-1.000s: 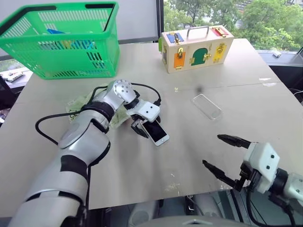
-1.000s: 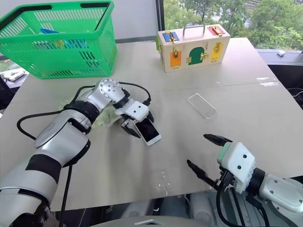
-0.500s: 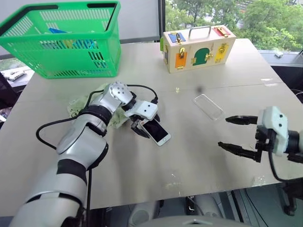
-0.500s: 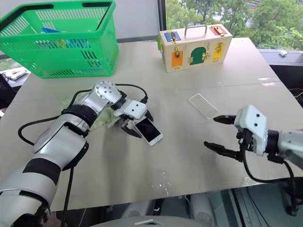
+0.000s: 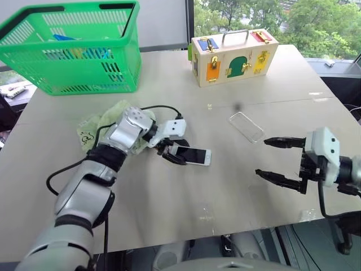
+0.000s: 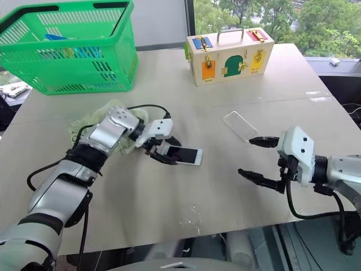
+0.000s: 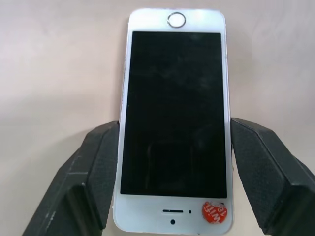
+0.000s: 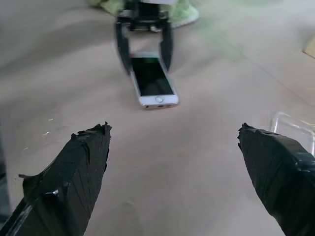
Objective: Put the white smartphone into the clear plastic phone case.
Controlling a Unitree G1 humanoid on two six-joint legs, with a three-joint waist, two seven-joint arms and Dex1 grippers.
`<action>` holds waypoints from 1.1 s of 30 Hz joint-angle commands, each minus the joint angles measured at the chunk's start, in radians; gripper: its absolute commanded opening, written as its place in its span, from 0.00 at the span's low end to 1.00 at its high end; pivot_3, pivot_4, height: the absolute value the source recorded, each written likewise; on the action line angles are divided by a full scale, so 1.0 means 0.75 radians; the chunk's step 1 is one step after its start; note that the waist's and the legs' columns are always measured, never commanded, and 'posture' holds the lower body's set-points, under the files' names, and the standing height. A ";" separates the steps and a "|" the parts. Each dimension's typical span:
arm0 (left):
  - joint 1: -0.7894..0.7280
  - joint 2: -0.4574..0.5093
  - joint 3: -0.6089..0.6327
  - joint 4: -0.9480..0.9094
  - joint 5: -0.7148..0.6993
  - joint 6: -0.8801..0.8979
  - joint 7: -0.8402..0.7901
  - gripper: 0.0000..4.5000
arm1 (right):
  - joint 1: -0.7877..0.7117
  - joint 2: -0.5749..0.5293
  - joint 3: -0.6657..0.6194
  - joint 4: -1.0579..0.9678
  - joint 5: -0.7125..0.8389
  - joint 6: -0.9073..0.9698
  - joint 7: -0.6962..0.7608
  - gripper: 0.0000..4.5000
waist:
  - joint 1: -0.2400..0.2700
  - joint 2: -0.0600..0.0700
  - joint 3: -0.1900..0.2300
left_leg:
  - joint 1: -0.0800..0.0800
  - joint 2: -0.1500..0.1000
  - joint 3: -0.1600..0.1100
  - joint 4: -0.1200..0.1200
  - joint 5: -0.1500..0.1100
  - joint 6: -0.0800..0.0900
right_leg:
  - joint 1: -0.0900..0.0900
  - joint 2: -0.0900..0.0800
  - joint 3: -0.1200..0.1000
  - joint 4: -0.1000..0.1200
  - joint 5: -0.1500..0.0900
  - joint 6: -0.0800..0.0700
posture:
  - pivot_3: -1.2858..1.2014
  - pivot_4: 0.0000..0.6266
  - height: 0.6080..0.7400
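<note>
Left wrist view: white smartphone (image 7: 173, 120) lies screen up on the table (image 5: 169, 214), between the left gripper's (image 5: 171, 153) two fingers (image 7: 93, 172), one pad at each long edge near the earpiece end; pads look right against the edges, but can't tell if they squeeze yet, so grip state on the phone is unclear – jaws narrowed around it, not plainly clamped. Phone's long axis runs straight out along the gripper's pointing line, home button at the far end, earpiece + orange sticker (image 7: 215, 211) nearest the wrist. Head views: phone flat, roughly mid-table, long axis about left-right, home-button end toward the robot's right, i.e. toward the clear plastic phone case (image 5: 246, 126). Case sits flat, apart from the phone, farther back + to the right, long axis slanted, not parallel w/ the phone. Right gripper (image 5: 277, 160) hovers near the table's right edge w/ fingers spread wide, holding nothing; it's the nearer arm to the case, which lies just beyond + left of its upper fingertip. Judgement: next move hinges on phone-to-case offset – phone must travel right and back, and yaw to match the case's slant before seating; left arm has the phone, right arm best placed to steady the case. Green cloth (image 5: 98, 121) under the left forearm, not involved.
</note>
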 commanded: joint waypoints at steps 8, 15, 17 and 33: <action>0.155 -0.059 0.008 -0.553 0.031 0.524 0.340 0.64 | -0.192 0.055 0.234 0.028 -0.246 0.227 -0.290 1.00 | -0.002 0.001 0.001 | 0.002 0.001 0.001 0.000 0.001 -0.001 | 0.000 0.001 0.001 0.002 -0.002 0.004 | 0.52 0.24 1.00; 0.223 -0.069 0.031 -0.517 -0.002 0.414 0.405 0.64 | -0.412 0.163 0.386 0.213 -0.354 0.313 -0.326 1.00 | 0.003 0.002 0.002 | 0.001 0.001 0.002 -0.001 0.001 -0.002 | -0.003 0.001 0.002 0.002 0.001 -0.002 | 0.52 0.24 1.00; 0.232 -0.080 0.027 -0.499 -0.015 0.345 0.395 0.87 | -0.453 0.183 0.408 0.246 -0.377 0.318 -0.319 1.00 | 0.005 0.002 0.002 | 0.001 0.001 0.002 -0.001 0.001 -0.002 | -0.003 0.001 0.002 0.002 0.001 -0.002 | 0.52 0.24 1.00; 0.379 -0.017 0.296 -0.686 -0.241 0.309 0.452 0.98 | -0.691 0.347 0.522 0.518 -0.526 0.366 -0.304 1.00 | -0.013 0.003 0.002 | -0.001 0.001 0.004 -0.004 0.001 -0.002 | -0.008 0.001 0.006 0.003 0.001 -0.002 | 0.52 0.24 1.00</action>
